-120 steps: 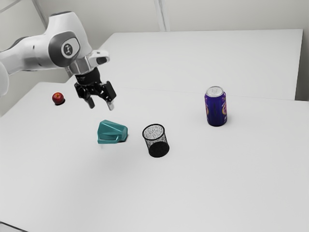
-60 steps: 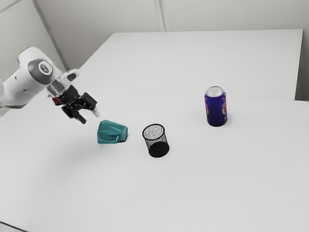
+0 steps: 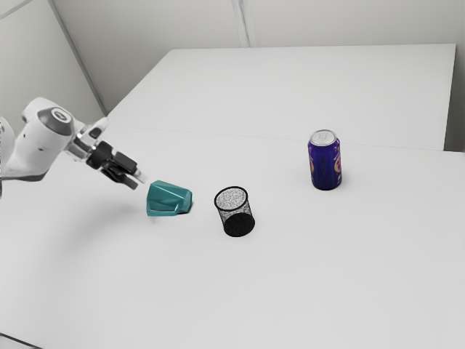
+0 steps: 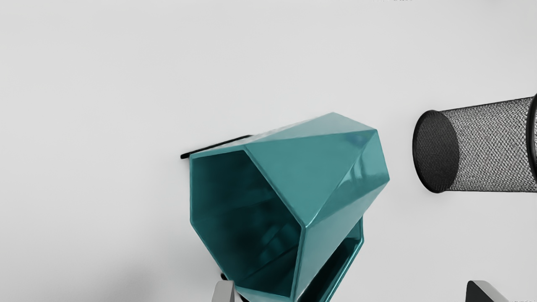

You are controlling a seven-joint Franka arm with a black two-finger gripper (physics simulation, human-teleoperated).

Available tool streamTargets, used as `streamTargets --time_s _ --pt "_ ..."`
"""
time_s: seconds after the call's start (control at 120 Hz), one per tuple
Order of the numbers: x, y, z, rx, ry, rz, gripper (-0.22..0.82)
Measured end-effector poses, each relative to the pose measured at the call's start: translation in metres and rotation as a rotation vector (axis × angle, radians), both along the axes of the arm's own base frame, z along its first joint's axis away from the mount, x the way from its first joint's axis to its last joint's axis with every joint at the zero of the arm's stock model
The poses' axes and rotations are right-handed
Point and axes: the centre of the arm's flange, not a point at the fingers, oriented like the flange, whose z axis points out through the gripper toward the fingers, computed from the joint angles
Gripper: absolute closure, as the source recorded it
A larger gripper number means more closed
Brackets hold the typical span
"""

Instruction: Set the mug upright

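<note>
"Two fingertips up close: how do they stand?"

"Wide apart, so I have the tool open. One tip overlaps the mug's rim in my wrist view; whether they touch, I can't tell."

"And the mug itself?"

"On its side on the worktop, mouth towards me. It's glossy teal, all flat facets and crisp ridges, with an angular handle along the flank on my fingers' side. A thin black strip lies by the rim; I can't say what it is."

"Room beyond?"

"A bare strip of smooth, pale surface past the mug's base, then a black wire-mesh cup, round and tapered. After a wider gap, towards the exterior view's right, a shiny purple-blue can stands upright with a silvery lid. The worktop's straight far edge lies well behind, below a pale wall."
</note>
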Motion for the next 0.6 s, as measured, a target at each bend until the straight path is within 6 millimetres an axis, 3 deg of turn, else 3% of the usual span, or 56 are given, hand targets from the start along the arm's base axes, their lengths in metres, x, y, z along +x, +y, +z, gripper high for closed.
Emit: streamTargets --time_s 0.158,0.6 --pt "0.013 0.001 -0.022 -0.056 -0.064 -0.077 0.0" --pt "0.014 -0.019 -0.064 -0.272 -0.158 -0.165 0.0"
